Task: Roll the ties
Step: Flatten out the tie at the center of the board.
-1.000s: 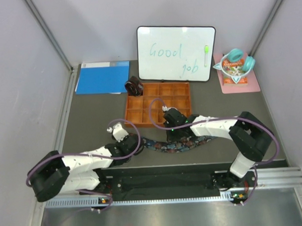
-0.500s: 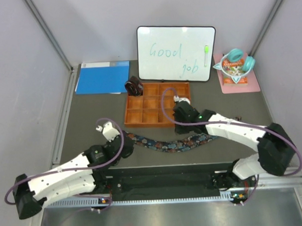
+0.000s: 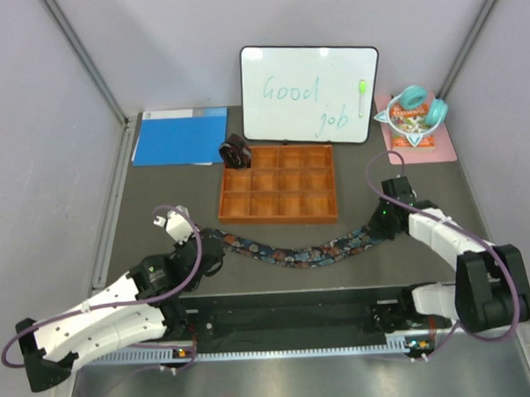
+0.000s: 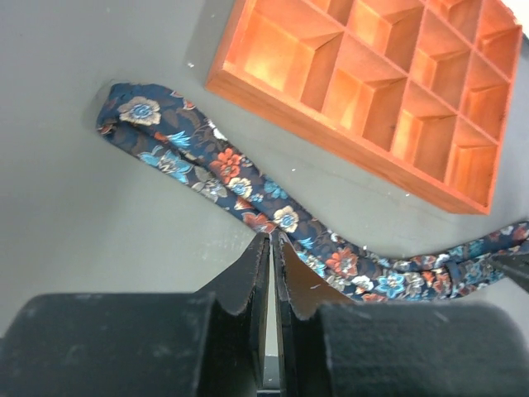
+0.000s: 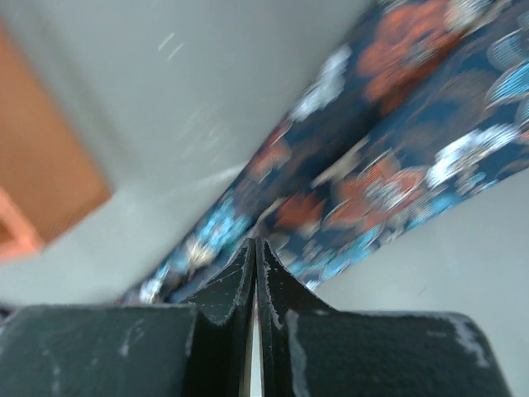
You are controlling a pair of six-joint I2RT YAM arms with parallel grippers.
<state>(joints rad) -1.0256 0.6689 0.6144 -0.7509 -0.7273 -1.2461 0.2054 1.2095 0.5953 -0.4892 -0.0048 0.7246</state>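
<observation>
The navy floral tie (image 3: pixel 294 254) lies as a long wavy strip in front of the orange tray (image 3: pixel 279 218). My left gripper (image 3: pixel 213 253) is shut and sits at the strip's left end; in the left wrist view its tips (image 4: pixel 270 236) meet at the near edge of the tie (image 4: pixel 240 186), with nothing seen between them. My right gripper (image 3: pixel 380 222) is shut at the strip's right end; in the blurred right wrist view its tips (image 5: pixel 254 241) rest over the tie (image 5: pixel 372 190). The dark brown-maroon tie (image 3: pixel 235 151) sits coiled by the tray's far left corner.
The tray (image 4: pixel 331 139) has several empty compartments. A whiteboard (image 3: pixel 309 93) stands at the back, a blue folder (image 3: pixel 179 136) lies back left, and teal headphones (image 3: pixel 412 100) sit on a pink mat (image 3: pixel 447 146) back right. Grey walls close in both sides.
The right gripper swung from the tray's front to the tie's right end. The left gripper drew back left, and more of the tie's left end now shows.
</observation>
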